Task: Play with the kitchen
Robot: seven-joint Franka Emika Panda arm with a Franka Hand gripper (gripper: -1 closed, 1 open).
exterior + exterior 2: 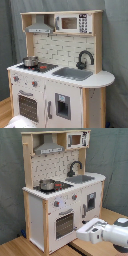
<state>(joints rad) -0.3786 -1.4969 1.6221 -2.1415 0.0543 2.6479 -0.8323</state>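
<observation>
The kitchen [60,75] stands upright on a wooden floor [30,247] before a grey curtain [116,45], and shows in both exterior views. On its black stovetop [41,66] sits a small metal pot [30,61]; what the pot holds cannot be seen. Just beside the stovetop, the grey sink [73,73] lies in the white counter with nothing visible in it, and the black faucet [84,59] arches over its back edge. Above, the grey hood [39,27] and the microwave [73,23] fill the top shelf. Below the knobs [57,204], the oven door [64,223] is closed.

In the second exterior view, the white arm's gripper [84,232] hangs near the oven door, before the lower middle of the kitchen's front, apart from it; whether its fingers are apart or together cannot be told.
</observation>
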